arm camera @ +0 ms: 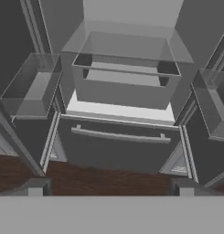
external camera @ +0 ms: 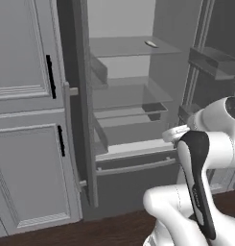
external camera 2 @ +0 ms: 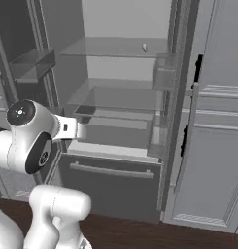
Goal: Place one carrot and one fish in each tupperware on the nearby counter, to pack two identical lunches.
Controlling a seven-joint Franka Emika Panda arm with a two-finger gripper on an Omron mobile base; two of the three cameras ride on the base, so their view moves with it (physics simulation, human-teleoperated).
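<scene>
My gripper (arm camera: 109, 191) faces an open fridge, and its two dark fingertips (arm camera: 35, 189) stand far apart with nothing between them. On the fridge's upper glass shelf (external camera: 133, 48) lies a small pale oblong thing (external camera: 151, 44) that looks like a fish; it shows again as a small pale speck (external camera 2: 144, 47) in the right base view. The arm's hand (external camera 2: 72, 130) hangs in front of the lower shelves, well below that shelf. The carrot, the tupperware and the counter are out of view.
Both fridge doors stand open, with clear door bins on the left (arm camera: 29, 87) and on the right (arm camera: 214, 109). A closed bottom drawer with a bar handle (arm camera: 120, 135) is straight ahead. Tall grey cabinets with black handles (external camera: 51, 76) flank the fridge. The floor (external camera: 109, 230) is dark wood.
</scene>
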